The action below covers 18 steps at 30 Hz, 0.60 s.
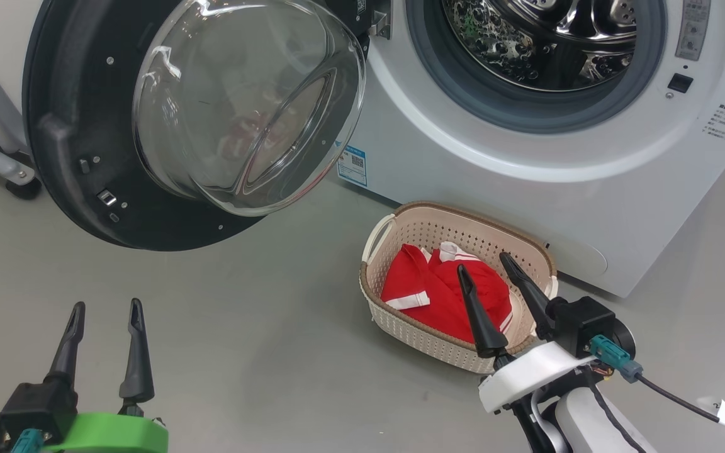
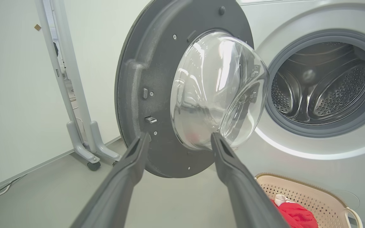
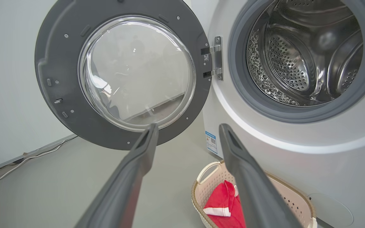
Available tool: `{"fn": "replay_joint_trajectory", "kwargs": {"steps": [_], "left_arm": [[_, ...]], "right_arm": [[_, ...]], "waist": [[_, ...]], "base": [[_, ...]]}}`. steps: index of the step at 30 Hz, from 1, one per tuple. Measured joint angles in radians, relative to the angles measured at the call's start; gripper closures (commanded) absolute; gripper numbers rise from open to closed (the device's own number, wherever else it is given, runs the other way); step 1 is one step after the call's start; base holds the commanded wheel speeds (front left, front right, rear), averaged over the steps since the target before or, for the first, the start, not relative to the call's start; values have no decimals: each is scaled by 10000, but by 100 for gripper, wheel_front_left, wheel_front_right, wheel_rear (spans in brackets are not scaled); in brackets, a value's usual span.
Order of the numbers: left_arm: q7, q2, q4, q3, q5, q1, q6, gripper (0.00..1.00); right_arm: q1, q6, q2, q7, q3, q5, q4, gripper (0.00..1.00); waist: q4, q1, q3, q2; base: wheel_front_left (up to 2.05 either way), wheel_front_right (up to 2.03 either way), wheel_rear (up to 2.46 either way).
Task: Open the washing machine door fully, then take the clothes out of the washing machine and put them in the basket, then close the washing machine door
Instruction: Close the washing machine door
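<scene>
The door (image 1: pixel 67 126) stands wide open, left of the washing machine (image 1: pixel 589 207). Red clothes (image 1: pixel 425 290) lie in the basket (image 1: pixel 400 327) (on the floor (image 1: pixel 243 327)). The left hand (image 1: pixel 106 305) and the right hand (image 1: pixel 483 261) have their fingers apart and are empty.

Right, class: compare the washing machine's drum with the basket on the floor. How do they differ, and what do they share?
The drum is shiny steel; the basket is cream plastic with a brown rim. The drum is round and opens forward; the basket is oblong and opens upward. The drum looks empty as far as can be seen; the basket holds the red clothes. Both have perforated walls.
</scene>
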Motion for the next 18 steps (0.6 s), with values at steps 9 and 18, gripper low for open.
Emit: {"fn": "replay_joint_trajectory", "kwargs": {"steps": [9, 18], "left_arm": [[0, -4, -73, 4, 0, 51, 2, 0], [0, -8, -77, -2, 2, 172, 2, 0]], "right_arm": [[-91, 0, -10, 0, 0, 13, 50, 0], [-91, 0, -10, 0, -12, 15, 82, 0]], "waist": [[-13, 0, -15, 0], [-29, 0, -21, 0]], "base": [[0, 0, 0], [0, 0, 0]]}}
